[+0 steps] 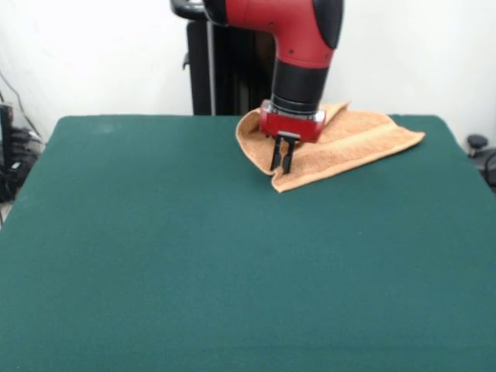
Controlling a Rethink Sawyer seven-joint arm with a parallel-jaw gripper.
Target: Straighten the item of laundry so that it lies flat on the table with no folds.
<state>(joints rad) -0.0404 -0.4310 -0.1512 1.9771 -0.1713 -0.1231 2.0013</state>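
We saw the orange towel (341, 147) folded over at the desk's (194, 256) far right, long axis running from its near-left corner to the far right. The hand (281, 167) hung over that left folded end, fingers nearly together, seemingly pinching it; we judged the fold must open leftward.
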